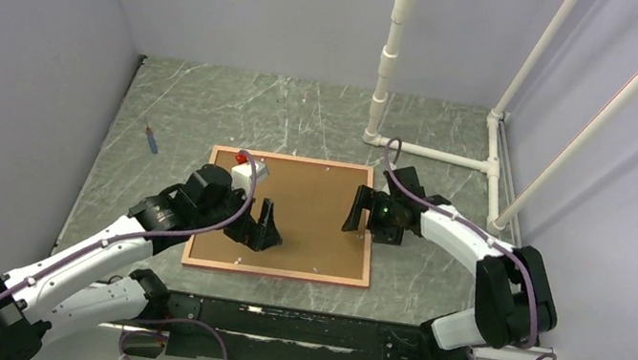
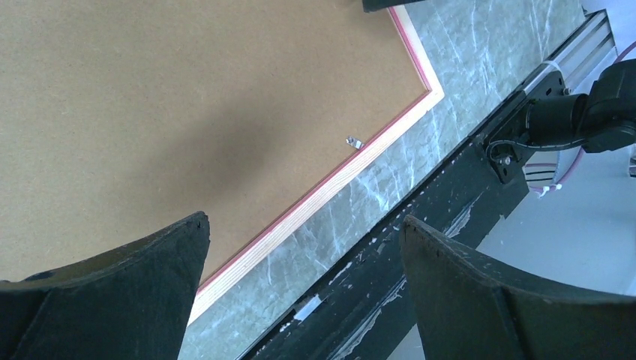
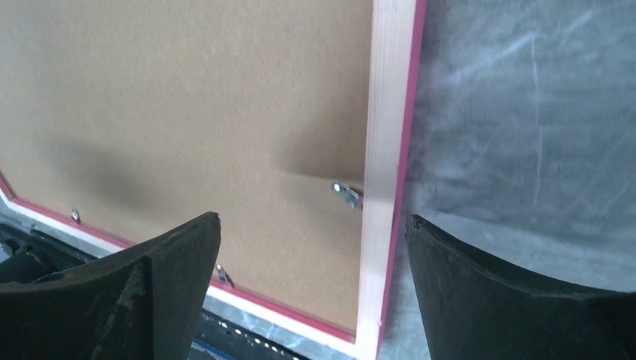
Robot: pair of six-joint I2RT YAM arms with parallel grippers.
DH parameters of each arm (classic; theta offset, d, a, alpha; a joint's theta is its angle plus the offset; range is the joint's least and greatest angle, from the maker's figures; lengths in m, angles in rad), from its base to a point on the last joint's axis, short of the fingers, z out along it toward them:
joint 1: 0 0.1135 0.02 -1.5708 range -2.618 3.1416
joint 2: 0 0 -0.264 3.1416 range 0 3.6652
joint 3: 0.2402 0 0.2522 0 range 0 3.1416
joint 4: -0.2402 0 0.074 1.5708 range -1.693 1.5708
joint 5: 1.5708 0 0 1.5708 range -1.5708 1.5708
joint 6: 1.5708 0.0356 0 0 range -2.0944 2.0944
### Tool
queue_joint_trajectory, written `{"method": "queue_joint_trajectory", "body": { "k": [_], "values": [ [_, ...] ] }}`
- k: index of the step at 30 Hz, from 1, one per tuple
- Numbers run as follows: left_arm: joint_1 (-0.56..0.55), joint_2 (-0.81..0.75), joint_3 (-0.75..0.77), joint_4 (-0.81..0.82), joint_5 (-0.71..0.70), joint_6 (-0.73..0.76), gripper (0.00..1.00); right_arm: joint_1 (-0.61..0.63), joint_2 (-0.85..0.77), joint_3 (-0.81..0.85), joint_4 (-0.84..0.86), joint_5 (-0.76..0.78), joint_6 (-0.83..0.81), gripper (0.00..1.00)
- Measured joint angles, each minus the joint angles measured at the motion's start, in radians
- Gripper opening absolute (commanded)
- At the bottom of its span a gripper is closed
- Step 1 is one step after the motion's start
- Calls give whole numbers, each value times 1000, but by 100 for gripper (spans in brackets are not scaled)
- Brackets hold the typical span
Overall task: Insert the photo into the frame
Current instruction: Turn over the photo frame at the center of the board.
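the frame [image 1: 273, 272] lies flat on the marbled grey table [image 1: 211, 105], roughly in the middle, its narrow reddish-pink edges running round a plain brown backing board [image 1: 314, 218] that fills the opening. you cannot see what lies under that board. small metal clips [image 3: 347, 193] sit along the inner edge of the wood, one on the right side and more along the near side.

your left gripper [image 1: 260, 234] hangs over the near-left part of the board. its fingers [image 2: 135, 285] stand wide apart with nothing between them; in the left wrist view the frame's near-right corner shows beyond them.

your right gripper [image 1: 357, 210] is at the frame's right side. its fingers [image 3: 495, 300] are also spread wide and hold nothing; in the right wrist view one is over the board and the other over bare table, with the frame's right edge between them.

a small blue and red pen-like thing [image 1: 150, 140] lies on the table, well apart to the left of the frame.
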Motion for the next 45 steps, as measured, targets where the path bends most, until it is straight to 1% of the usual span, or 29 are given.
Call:
{"method": "queue_joint_trajectory", "body": {
  "k": [5, 8, 10, 13, 15, 19, 23, 24, 25, 28, 29, 30, 31, 38, 41, 45],
  "values": [
    [-56, -24, -4, -16, -55, -1, 99, 15, -118, -90, -36, 9, 23, 89],
    [-105, -39, -4, -33, -105, -2, 99, 39, -152, -131, -79, 21, 44, 80],
    [-142, -50, -4, -46, -142, -2, 99, 55, -159, -147, -106, 29, 58, 75],
    [-199, -66, -2, -73, -202, -2, 99, 80, -163, -159, -146, 48, 79, 72],
    [-238, -70, 1, -92, -244, -2, 99, 96, -165, -163, -163, 57, 89, 67],
    [-325, -68, 10, -118, -330, -4, 99, 117, -160, -170, -167, 58, 102, 60],
    [-431, -35, 37, -146, -436, -10, 100, 134, -141, -168, -160, 55, 115, 50],
    [-459, -23, 46, -151, -463, -10, 99, 137, -135, -164, -161, 55, 116, 45],
    [-486, -10, 55, -154, -490, -11, 99, 138, -130, -162, -163, 55, 116, 39],
    [-566, 40, 80, -157, -573, -11, 99, 138, -110, -153, -171, 53, 113, 15],
    [-587, 59, 87, -158, -599, -11, 99, 137, -105, -145, -178, 48, 111, 8],
    [-605, 78, 91, -159, -617, -12, 99, 137, -101, -139, -182, 45, 107, 2],
    [-628, 102, 98, -163, -644, -12, 99, 140, -95, -130, -185, 42, 100, 0],
    [-753, 267, 132, -190, -780, -22, 99, 151, -66, -87, -225, 61, 60, 0],
    [-782, 333, 163, -208, -828, -32, 99, 151, -67, -69, -244, 80, 49, 0],
    [-819, 416, 212, -241, -891, -37, 100, 150, -82, -15, -311, 99, 31, 0]
  ]
}}
